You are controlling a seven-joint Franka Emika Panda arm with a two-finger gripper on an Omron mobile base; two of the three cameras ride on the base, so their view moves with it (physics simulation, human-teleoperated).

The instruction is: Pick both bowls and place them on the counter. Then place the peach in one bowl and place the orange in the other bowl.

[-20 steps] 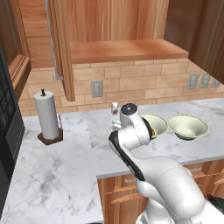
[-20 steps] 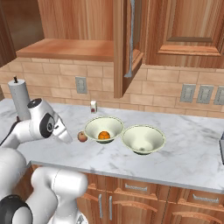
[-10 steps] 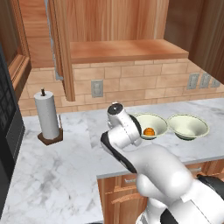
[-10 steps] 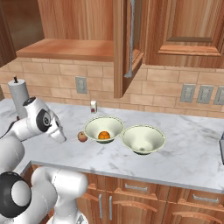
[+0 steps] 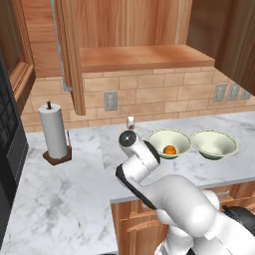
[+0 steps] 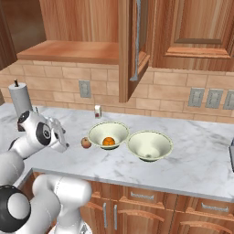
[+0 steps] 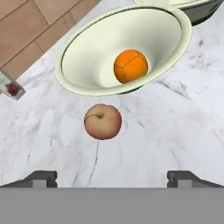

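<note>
My jaws [image 7: 112, 177] stand fully spread with nothing between them; in the hand view both dark tips rise at the bottom edge, far apart, above bare marble. In the right base view my hand [image 6: 58, 137] hangs over the worktop [image 6: 196, 160] just left of the peach [image 6: 86, 142].

Peach [image 7: 103, 121]: sits on the worktop, free, between my tips and the nearer bowl, close to that bowl's rim; contact cannot be told. Round, so no long axis. Its stem dimple faces up and toward the camera, with a short dark stem showing. Skin pale pinkish-tan with a reddish blush around the edges.

Orange [image 7: 130, 66]: lies inside the nearer bowl [image 7: 87, 70], low on the bowl's inner wall. Uniform bright orange, with faint seam lines across the surface. Round, no long axis.

Bowls: both upright on the worktop, mouths up. Cream-white, pale inside, flared rims, dark bases. The second bowl [image 6: 149, 145] sits just beside the first, to its right in the right base view, rims nearly touching, nothing inside.

Other items: a small shaker-like bottle [image 6: 97, 111] stands behind the first bowl near the brick wall. A paper towel roll [image 5: 53, 132] stands upright on its holder, well apart to the left.
</note>
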